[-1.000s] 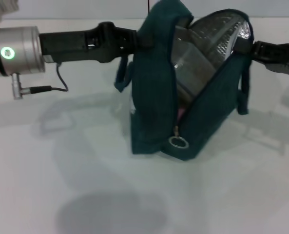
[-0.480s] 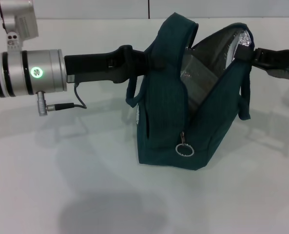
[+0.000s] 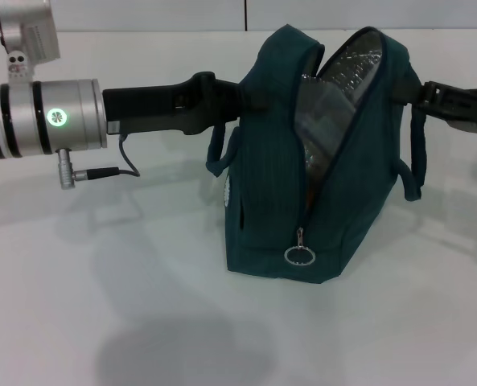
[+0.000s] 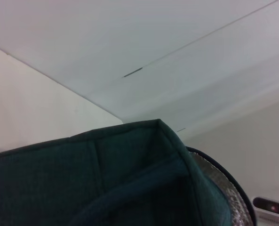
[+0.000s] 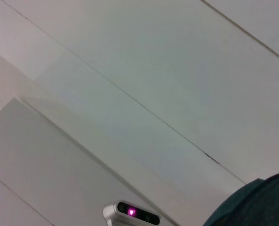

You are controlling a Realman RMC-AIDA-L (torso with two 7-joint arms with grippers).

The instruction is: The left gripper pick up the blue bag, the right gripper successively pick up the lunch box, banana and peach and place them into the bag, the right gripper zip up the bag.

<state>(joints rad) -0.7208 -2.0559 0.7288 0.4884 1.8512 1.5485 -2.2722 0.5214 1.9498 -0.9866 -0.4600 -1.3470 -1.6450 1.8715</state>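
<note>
A white table point(image 3: 141, 322) fills the scene, with a pale wall behind it. The left gripper point(image 3: 240, 100) reaches in level from the left and meets the upper left side of the blue bag point(image 3: 270, 201); its tips are on the fabric there, pinching it. The silver wrist section behind it shows a lit green light point(image 3: 56, 118), and a thin cable point(image 3: 101, 170) hangs under it. The right gripper point(image 3: 419, 95) comes in from the right and touches the bag's upper right edge by the handle point(image 3: 417, 161); its fingers are hidden. The bag stands upright on the table between the two arms, its top gaping and the silver foil lining point(image 3: 355, 72) showing. The ring zip pull point(image 3: 298, 255) hangs low on the front seam. A small white logo point(image 3: 226, 191) sits on the bag's left face
</note>
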